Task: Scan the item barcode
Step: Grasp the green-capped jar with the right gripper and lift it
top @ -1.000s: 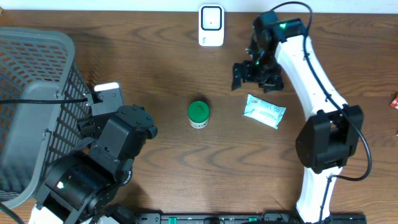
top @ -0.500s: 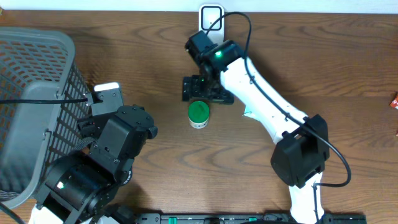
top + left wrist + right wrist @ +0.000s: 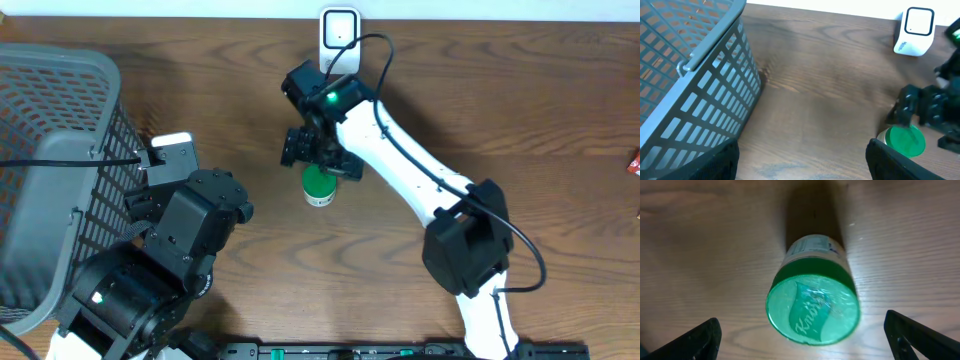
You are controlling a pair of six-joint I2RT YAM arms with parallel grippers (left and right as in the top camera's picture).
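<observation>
Jar (image 3: 813, 250) label mostly hidden behind lid (image 3: 812, 311); basket (image 3: 60, 57) cropped at edge.

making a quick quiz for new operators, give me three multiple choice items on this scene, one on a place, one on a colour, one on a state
1. Where is the Knorr jar?
A) in the basket
B) on the table, below the right gripper
C) on top of the scanner

2. What colour is its lid?
A) red
B) white
C) green

3. How is the right gripper?
A) open
B) shut on the Knorr jar
C) shut on nothing

Answers:
1 B, overhead it stands on bare wood under that gripper, apart from basket and scanner.
2 C, the right wrist view shows a green top.
3 A, its fingers sit wide either side, clear of the jar.
</observation>
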